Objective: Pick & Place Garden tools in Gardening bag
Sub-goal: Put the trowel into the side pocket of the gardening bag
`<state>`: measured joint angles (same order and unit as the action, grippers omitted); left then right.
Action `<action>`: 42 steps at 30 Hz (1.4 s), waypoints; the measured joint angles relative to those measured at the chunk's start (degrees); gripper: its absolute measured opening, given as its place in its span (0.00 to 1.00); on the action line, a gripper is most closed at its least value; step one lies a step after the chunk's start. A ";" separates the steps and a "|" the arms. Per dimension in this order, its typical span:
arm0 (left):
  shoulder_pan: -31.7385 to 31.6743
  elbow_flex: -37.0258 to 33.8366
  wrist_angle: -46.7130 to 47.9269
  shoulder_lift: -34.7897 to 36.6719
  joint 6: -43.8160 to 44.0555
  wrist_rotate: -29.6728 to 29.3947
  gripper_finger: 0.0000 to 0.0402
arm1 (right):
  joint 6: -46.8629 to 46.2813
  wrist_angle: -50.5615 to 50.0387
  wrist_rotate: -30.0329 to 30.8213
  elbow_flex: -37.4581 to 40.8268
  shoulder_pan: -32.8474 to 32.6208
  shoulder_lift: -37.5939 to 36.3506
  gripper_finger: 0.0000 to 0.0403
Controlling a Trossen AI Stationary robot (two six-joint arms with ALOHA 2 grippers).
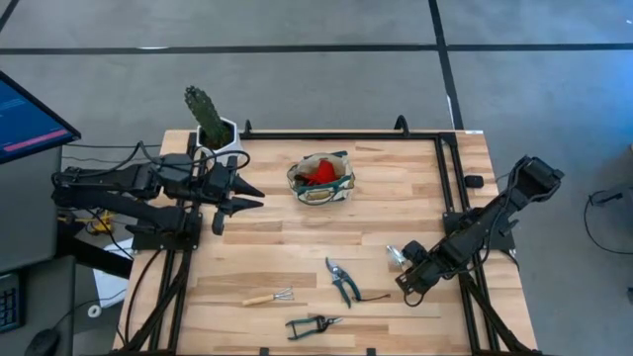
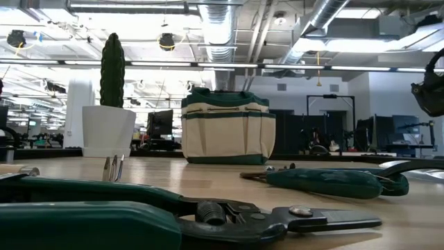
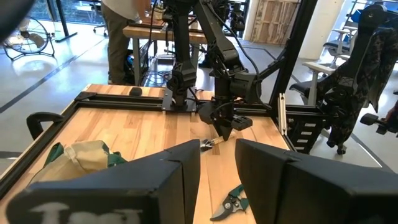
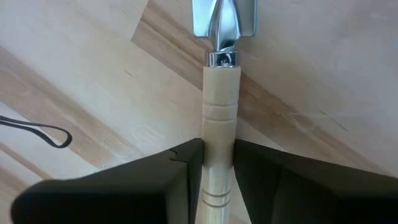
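My right gripper [image 1: 410,275] points down near the table's right edge, partly open around a wooden-handled trowel [image 4: 219,93] whose metal blade [image 1: 397,255] shows beside it. The beige and green gardening bag [image 1: 320,178] stands at the far middle with a red item inside. Flat on the table lie one pair of green-handled pruning shears [image 1: 341,280], a second pair [image 1: 312,324] near the front edge, and a small rake [image 1: 269,297]. My left gripper [image 1: 245,196] hovers nearly shut at the left, well above the table, with nothing between its fingers. My right gripper has the trowel's wooden handle [image 4: 219,127] between its two fingers [image 4: 180,168], partway along it, short of the metal collar. The fingers come from above, pointing down, one on each side of the handle. The trowel lies along the tabletop, blade [image 4: 224,18] away from the fingers.
A potted cactus in a white pot [image 1: 213,127] stands at the far left corner. A thin black cord loop [image 1: 374,295] lies beside the farther shears. A black frame rail [image 1: 447,188] runs along the right side. Bare wood lies between the bag and the tools.
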<state>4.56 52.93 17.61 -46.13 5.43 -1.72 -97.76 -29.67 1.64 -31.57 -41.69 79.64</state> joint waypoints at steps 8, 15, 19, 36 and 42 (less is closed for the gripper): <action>0.00 0.00 -0.02 0.00 0.00 -0.02 0.22 | 0.41 -0.63 -0.08 0.09 0.19 0.02 0.18; 0.00 0.00 -0.02 0.00 0.00 -0.02 0.22 | 0.81 -0.80 -0.08 0.06 0.19 0.02 0.13; 0.00 0.00 -0.02 0.00 0.00 -0.02 0.22 | 1.23 -1.60 -0.11 -1.06 0.19 0.22 0.14; 0.00 0.00 -0.04 0.00 0.00 -0.02 0.22 | 6.81 -16.13 -0.12 -12.87 0.61 0.32 0.13; 0.00 0.00 -0.04 0.00 1.32 -0.02 0.22 | 11.23 -20.36 1.70 -18.00 2.83 0.26 0.13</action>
<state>4.56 52.93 17.56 -46.13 6.75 -1.74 -86.53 -50.03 3.34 -49.57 -38.86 79.90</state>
